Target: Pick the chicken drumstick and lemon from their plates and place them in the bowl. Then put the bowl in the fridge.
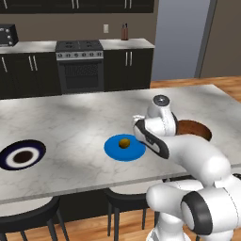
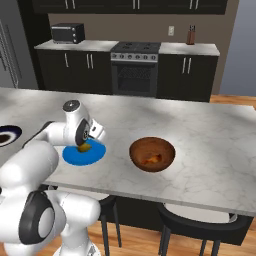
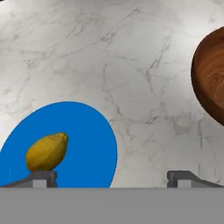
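**Across the marble worktop: lemon pick-up in hand, claw empty**

Worktop [image 1: 70, 122]: grey-veined marble slab, spanning the middle of both base views; carries all items below. Two dark stools at its near edge, along the bottom of the frames.

Arm: white, rising from the lower right of the left base view and bending over the near part of the slab.

Bowl [image 2: 152, 154]: deep brown wood, centre of the right base view, well apart from the blue plate. An orange-brown piece lies inside, judged to be the chicken drumstick [image 2: 151, 159]; too small to confirm.

Blue plate [image 3: 83, 135]: plain bright blue, lower left of the hand view, flat on the slab.

Navy plate [image 1: 22, 155]: white ring, dark centre, far left of the left base view; looks bare.

Claw [image 3: 113, 177]: jaws spread fully apart, nothing between them; tips low at the bottom of the hand view, above the slab.

Lemon [image 3: 47, 152]: yellow-olive, resting on the blue plate toward its left side, just above the left tip and off the claw's centre line.

Step, as judged: first item appears delivered; approach to the lemon is in hand. Fridge step not yet begun.

Next move calls for: shifting the claw toward the left of the hand view until the lemon sits midway between the tips, then descending and closing. A rounded fruit may roll if met off-centre.
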Available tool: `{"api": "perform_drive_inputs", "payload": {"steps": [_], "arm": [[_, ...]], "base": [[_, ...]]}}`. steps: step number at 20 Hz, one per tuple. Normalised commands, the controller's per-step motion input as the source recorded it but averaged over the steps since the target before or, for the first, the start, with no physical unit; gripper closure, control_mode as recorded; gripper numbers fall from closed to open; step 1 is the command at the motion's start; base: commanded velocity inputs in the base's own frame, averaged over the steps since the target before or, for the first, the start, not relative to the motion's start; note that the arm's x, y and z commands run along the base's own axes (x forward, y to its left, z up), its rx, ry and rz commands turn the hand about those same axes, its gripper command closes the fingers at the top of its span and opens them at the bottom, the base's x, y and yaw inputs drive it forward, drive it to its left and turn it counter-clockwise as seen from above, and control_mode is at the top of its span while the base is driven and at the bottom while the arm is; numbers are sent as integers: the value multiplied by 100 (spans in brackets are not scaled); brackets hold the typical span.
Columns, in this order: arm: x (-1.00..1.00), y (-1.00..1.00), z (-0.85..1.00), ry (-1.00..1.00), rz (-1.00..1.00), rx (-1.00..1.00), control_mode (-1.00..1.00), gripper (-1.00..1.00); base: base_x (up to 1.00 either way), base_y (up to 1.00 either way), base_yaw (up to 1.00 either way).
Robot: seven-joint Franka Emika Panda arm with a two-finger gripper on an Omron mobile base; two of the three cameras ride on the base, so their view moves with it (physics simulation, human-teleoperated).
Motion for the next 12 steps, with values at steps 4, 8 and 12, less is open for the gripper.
{"api": "perform_drive_inputs", "payload": {"steps": [4, 8, 12], "arm": [[-11, 30, 4, 14, -8, 18, -100, -100], [-7, 28, 0, 13, -11, 20, -100, -100], [-2, 36, 0, 3, -13, 5, -100, -100]], "base": [[0, 0, 0], [0, 0, 0], [0, 0, 0]]}}
